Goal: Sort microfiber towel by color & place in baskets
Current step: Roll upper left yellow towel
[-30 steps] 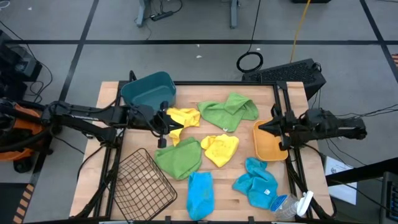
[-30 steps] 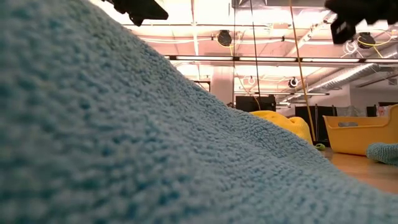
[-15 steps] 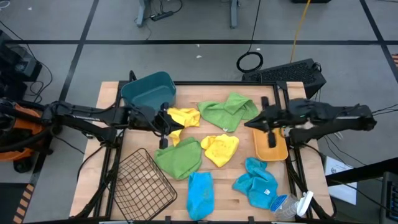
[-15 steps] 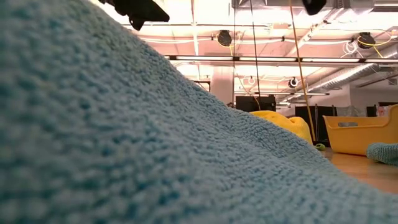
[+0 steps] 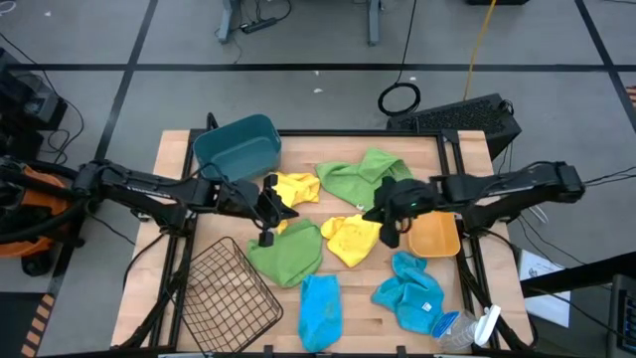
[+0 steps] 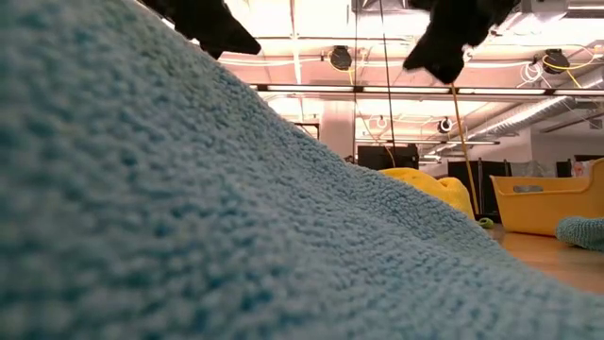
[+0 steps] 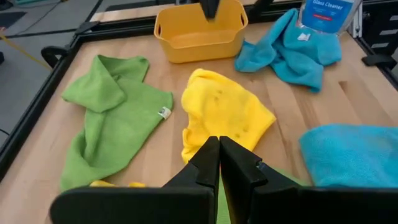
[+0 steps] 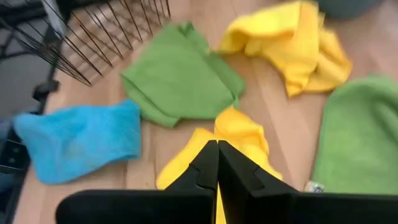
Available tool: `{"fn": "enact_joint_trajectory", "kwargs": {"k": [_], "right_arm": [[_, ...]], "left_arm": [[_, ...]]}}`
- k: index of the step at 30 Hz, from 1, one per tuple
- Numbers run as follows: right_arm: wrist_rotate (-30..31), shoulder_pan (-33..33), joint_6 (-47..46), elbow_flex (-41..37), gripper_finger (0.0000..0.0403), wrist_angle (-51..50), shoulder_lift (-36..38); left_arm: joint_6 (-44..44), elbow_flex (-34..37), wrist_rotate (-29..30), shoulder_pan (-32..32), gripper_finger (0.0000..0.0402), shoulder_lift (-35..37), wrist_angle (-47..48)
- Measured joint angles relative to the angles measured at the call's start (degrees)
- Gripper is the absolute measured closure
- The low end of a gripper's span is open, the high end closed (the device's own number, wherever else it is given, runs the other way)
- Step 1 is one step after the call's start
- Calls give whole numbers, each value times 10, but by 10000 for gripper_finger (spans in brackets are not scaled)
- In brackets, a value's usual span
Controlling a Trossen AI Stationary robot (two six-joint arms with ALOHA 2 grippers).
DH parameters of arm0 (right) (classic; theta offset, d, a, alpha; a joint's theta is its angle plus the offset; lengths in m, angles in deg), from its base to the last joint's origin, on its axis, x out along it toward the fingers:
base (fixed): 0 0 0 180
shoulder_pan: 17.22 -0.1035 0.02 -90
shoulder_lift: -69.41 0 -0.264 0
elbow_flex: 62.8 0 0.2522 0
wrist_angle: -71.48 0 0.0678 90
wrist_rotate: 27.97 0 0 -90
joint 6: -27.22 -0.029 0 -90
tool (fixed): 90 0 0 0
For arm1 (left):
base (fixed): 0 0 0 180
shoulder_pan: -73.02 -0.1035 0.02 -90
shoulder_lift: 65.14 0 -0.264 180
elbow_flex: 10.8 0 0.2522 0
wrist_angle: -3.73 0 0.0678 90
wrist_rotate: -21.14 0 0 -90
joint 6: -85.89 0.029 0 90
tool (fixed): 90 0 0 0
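Observation:
In the high view, six towels lie on the table: a yellow towel point(image 5: 293, 187), a green towel point(image 5: 366, 177), a second yellow towel point(image 5: 350, 239), a second green towel point(image 5: 286, 251), and two blue towels point(image 5: 320, 308) point(image 5: 409, 291). The teal bin point(image 5: 238, 144), orange tub point(image 5: 434, 236) and wire basket point(image 5: 227, 293) stand around them. My left gripper point(image 5: 270, 211) point(image 7: 219, 149) hovers shut between the first yellow and the second green towel. My right gripper point(image 5: 386, 221) point(image 8: 216, 155) hovers shut above the second yellow towel point(image 8: 231, 138). A blue towel point(image 6: 189, 208) fills most of the low view.
A clear bottle with a white cap point(image 5: 467, 328) lies at the near right corner beside a blue towel. The teal bin sits at the far left, the wire basket at the near left, the orange tub at the right. Bare wood shows along the far edge.
My right gripper has swung from above the orange tub toward the table's left and down, and now hangs over the middle yellow towel. My left gripper has shifted slightly down and nearer. No towel has moved.

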Motion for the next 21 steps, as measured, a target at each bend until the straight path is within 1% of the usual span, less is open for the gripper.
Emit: {"fn": "enact_joint_trajectory", "kwargs": {"k": [7,12,17,21], "right_arm": [[2,-4,-48,0,403,10,-94],[54,-35,-68,0,403,30,-150],[72,-67,-81,0,403,49,-182],[78,-84,-72,0,403,68,-191]], "left_arm": [[0,0,0,-2,381,-31,1],[0,0,0,-3,381,-54,14],[-39,0,0,-3,381,-69,53],[-45,0,-1,-13,378,-67,87]]}}
